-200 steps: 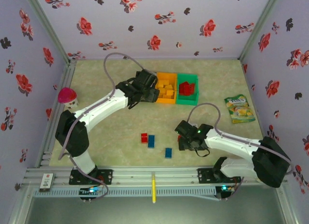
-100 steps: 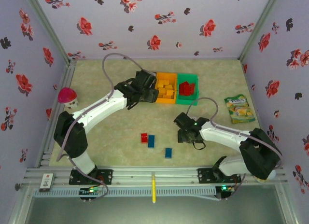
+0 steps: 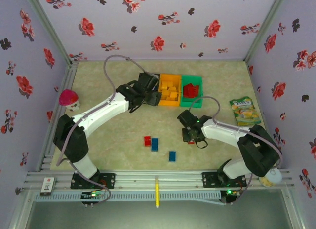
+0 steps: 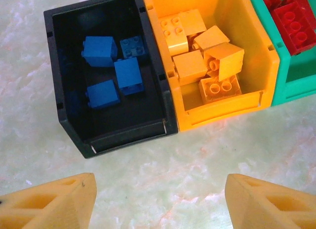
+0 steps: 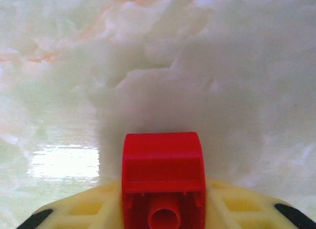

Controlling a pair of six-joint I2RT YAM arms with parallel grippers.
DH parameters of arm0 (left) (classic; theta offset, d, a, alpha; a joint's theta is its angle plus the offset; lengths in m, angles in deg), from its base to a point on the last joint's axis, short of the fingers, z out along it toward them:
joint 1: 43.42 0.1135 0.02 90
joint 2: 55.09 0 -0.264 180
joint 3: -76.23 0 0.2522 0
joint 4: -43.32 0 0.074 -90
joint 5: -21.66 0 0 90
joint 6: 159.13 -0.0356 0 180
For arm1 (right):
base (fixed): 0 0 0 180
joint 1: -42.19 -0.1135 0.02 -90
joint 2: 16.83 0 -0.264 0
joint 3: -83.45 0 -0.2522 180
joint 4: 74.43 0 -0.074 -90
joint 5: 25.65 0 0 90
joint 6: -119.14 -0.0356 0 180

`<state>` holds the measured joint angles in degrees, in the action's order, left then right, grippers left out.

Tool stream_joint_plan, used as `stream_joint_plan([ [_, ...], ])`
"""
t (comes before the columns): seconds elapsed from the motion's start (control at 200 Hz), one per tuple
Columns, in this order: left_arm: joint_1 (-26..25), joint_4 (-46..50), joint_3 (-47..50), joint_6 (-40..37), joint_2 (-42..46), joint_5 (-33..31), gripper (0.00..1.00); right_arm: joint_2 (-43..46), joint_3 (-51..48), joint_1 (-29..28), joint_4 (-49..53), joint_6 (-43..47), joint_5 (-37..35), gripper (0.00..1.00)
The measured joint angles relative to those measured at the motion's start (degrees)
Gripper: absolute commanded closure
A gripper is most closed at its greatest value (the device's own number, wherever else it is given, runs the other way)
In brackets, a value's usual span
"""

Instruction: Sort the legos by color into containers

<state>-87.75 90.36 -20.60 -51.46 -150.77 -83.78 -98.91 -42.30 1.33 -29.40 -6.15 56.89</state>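
There is print on the green packet, off to the right gripper's outer side, and its lettering is too small to read.

The three bins sit in a row just ahead of the left gripper. The black bin is straight in front of it and holds four blue bricks lying loose on the bottom. Touching it on the right, the orange bin has about six orange-yellow bricks heaped together, some stud-side up, one showing its hollow underside. The green bin comes next, with red bricks in it.

The left gripper hangs over bare table with its fingers spread wide and nothing between them.

The right gripper is closing on a red brick, a finger at each side, hollow underside facing the wrist camera, above the pale table. From above, that gripper is short of the green bin. A red piece and two blue ones lie to its left.
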Motion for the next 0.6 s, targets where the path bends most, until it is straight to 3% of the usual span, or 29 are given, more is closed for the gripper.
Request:
stream_joint_plan([
  [0.26,0.00,-0.42,4.31,1.03,3.96,0.00,0.33,0.87,4.63,3.06,0.13,2.54,0.07,0.76],
  [0.6,0.00,-1.53,10.99,3.93,9.29,0.02,0.33,2.36,25.18,14.86,-0.13,11.41,1.09,0.75],
])
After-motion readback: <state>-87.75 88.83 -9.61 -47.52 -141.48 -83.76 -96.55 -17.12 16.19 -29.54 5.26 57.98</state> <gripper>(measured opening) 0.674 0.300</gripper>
